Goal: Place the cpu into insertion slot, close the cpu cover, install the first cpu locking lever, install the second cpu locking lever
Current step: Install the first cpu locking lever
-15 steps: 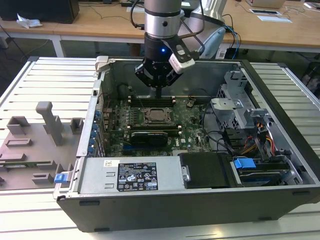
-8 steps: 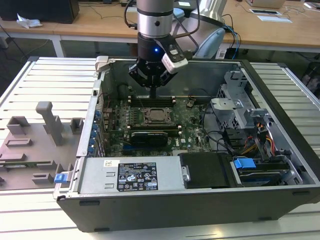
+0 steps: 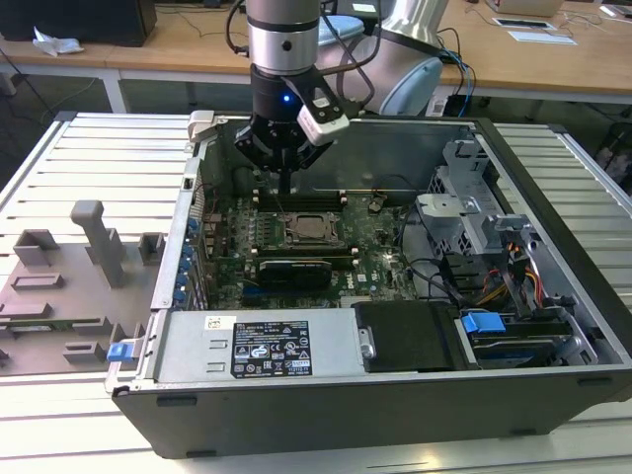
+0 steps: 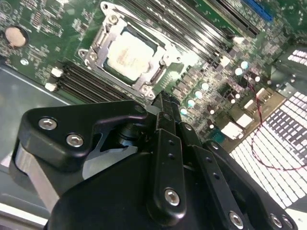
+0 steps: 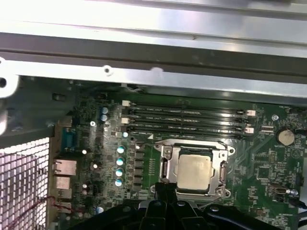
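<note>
The cpu lies flat in the insertion slot near the middle of the green motherboard, its pale metal top facing up. Both wrist views show the same cpu. The cpu cover lies down around the chip as a silver frame, with the chip showing through its window. My gripper hangs just above the board, beside the socket on the memory-slot side. Its black fingers are pressed together with nothing between them, and the tips end close to the socket's edge.
Long black memory slots run beside the socket. The open computer case's walls surround the board. A power supply box sits at the front and a drive cage with cables on the exterior view's right. A grey fixture tray lies outside on the left.
</note>
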`<state>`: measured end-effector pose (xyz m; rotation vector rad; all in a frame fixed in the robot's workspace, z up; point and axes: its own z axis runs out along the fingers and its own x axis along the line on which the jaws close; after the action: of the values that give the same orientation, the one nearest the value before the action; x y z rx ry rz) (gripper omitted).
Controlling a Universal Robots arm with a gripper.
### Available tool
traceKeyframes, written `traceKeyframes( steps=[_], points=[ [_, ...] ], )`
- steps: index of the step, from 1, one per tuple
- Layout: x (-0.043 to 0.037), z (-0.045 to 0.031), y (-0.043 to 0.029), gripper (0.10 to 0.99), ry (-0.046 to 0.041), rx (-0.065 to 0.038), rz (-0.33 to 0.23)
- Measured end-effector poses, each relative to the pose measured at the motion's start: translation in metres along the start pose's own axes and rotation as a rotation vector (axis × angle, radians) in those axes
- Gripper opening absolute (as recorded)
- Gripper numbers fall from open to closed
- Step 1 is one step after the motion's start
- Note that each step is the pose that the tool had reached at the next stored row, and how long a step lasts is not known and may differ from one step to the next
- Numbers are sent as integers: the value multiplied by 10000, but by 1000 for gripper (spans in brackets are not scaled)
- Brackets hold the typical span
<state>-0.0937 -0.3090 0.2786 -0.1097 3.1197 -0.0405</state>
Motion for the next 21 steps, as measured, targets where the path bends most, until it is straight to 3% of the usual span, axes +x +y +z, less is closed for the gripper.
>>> traceKeyframes(
  steps=[3, 12, 14, 16, 21],
  points=[
    [102, -1, 8, 106, -9, -79, 2],
    [182, 59, 33, 106, -8, -78, 1],
    [269, 81, 74, 106, -8, -85, 2],
    [300, 105, 102, 106, -7, -84, 2],
    [312, 161, 187, 106, -7, -87, 1]
  ],
)
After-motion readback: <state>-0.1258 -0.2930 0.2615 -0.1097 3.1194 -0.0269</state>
